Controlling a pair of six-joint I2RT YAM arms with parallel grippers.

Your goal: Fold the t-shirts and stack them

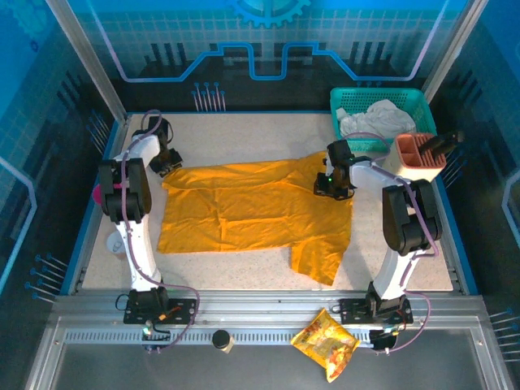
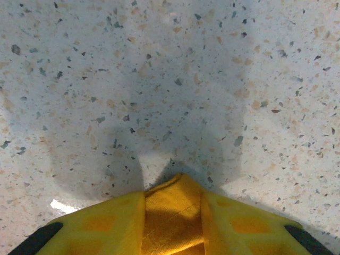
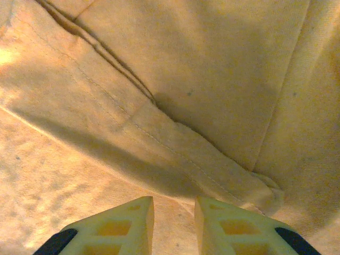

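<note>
My left gripper (image 1: 166, 162) sits at the far left corner of the t-shirt (image 1: 244, 215). My 2 fingers (image 2: 101, 226) there pinch a ridge of its orange-yellow cloth over the speckled table (image 2: 170, 79). The shirt lies spread across the middle of the table, 1 sleeve reaching toward the near right. My right gripper (image 1: 333, 187) is at the shirt's far right part; its fingers (image 3: 127, 223) stand close together over a hem, and I cannot tell whether they hold cloth. A teal basket (image 1: 357, 96) stands further right.
</note>
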